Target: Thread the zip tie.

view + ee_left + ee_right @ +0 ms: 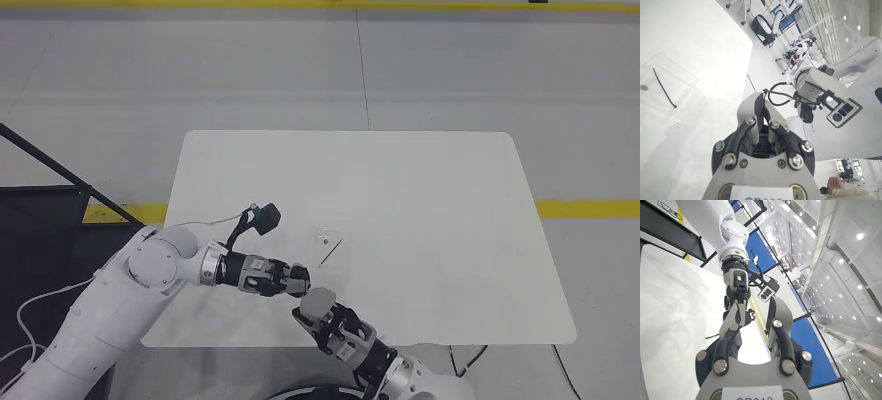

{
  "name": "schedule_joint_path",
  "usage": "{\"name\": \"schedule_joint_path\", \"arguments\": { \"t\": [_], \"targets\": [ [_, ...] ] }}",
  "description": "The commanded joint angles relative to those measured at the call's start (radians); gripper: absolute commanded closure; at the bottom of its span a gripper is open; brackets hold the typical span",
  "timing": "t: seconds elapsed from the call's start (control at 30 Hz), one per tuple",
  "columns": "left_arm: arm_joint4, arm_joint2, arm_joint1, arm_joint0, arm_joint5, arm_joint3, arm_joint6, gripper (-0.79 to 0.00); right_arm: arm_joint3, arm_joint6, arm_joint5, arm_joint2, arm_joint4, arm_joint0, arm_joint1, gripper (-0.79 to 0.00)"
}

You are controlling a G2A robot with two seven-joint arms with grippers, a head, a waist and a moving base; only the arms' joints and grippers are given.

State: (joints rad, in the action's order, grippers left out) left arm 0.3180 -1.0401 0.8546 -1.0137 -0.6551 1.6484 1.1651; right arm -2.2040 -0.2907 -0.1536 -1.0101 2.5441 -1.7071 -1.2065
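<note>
My left gripper (763,102) is shut on a black zip tie (780,94) just below its head, above the table's near edge. The strap runs from there to my right gripper (806,102), which faces it a short way off. In the right wrist view my right gripper (755,308) is open, with a wide gap between its fingers and the left gripper (738,306) close in front. A thin black strap end (711,336) pokes out beside one finger. From above, the left gripper (298,283) and right gripper (315,305) nearly meet.
A second black zip tie (330,250) (663,88) lies flat on a clear plastic sheet (677,75) just beyond the grippers. A small brown speck (644,87) sits beside it. The white table (450,220) stretches bare to the right and the far side.
</note>
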Motion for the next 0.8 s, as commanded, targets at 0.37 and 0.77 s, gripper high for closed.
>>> {"name": "schedule_joint_path", "arguments": {
  "t": [0.37,0.77],
  "targets": [
    [0.001,0.018,-0.017,0.004,-0.010,0.011,-0.010,0.000,0.004,0.032,-0.006,0.012,0.010,0.011,0.005,-0.252],
    [-0.009,0.037,-0.031,0.012,-0.029,0.020,-0.029,0.000,0.007,0.033,-0.006,0.011,0.001,0.016,0.011,0.000]
  ]
}}
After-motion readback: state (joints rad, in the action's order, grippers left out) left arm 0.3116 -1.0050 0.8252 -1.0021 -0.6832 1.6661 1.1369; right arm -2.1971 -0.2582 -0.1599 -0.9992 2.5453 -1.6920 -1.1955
